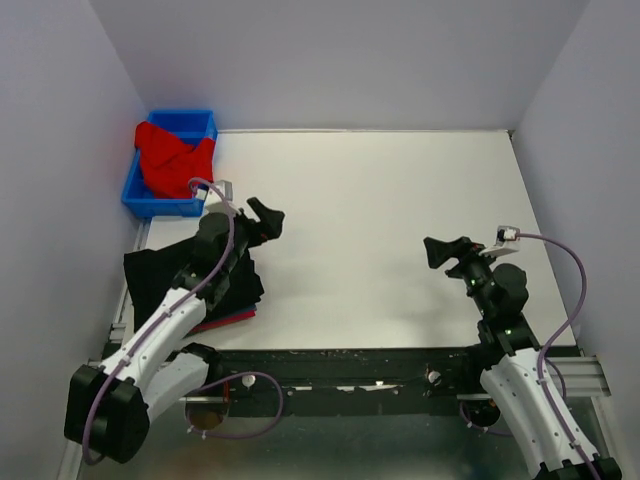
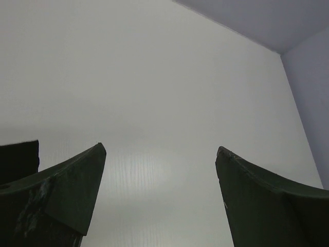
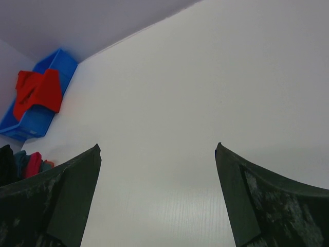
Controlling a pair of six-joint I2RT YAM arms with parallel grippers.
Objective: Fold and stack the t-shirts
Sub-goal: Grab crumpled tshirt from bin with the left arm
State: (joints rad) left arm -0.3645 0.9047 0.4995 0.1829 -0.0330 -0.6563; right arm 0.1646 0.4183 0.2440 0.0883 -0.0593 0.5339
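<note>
the left arm covers much of the folded t-shirts, so their count cannot be told. the red t-shirt hides the blue bin inside. the left hand and right hand show only finger ends, cut off below.
</note>
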